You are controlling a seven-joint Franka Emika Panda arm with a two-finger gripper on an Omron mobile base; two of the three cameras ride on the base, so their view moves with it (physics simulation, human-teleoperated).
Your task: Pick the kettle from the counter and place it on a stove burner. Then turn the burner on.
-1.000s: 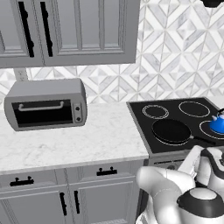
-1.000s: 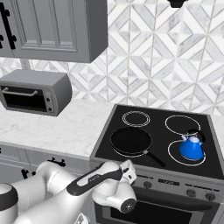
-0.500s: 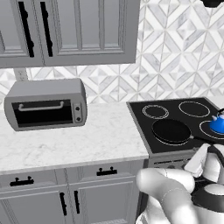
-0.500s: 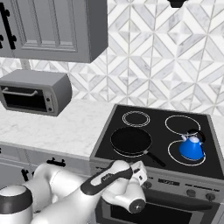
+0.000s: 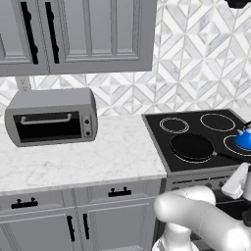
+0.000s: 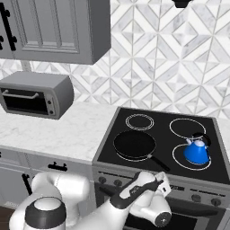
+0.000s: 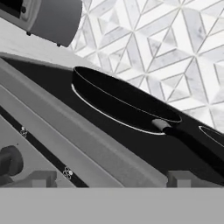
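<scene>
While the two light grey fingertips (image 7: pixel 41 178) stand wide apart at the bottom of the hand view, nothing sits between them, so the jaws are fully spread and hold nothing. Just beyond them runs the grey front panel of the stove (image 7: pixel 52 140), with a round dark knob (image 7: pixel 9 161) near the left tip. Above the panel lies the black frying pan (image 7: pixel 122 103), its handle running down to the right, and a toaster oven (image 7: pixel 48 17) shows in the upper corner.

From the right base view, the gripper (image 6: pixel 162 187) hangs low in front of the stove's knob row, near the pan's handle; whether it touches the panel is hard to tell. That view also gives what the hand camera misses: the kettle (image 6: pixel 196 152), blue and upright, sitting inside the stove burner (image 6: pixel 192 157) at the front right of the cooktop, well apart from the counter (image 6: pixel 58 130).

Seen from the left base view, the kettle (image 5: pixel 243 139) is cut by the frame's edge beside the pan (image 5: pixel 192 147). The arm (image 6: pixel 130 197) bends forward and low, wrist turned toward the stove front.
</scene>
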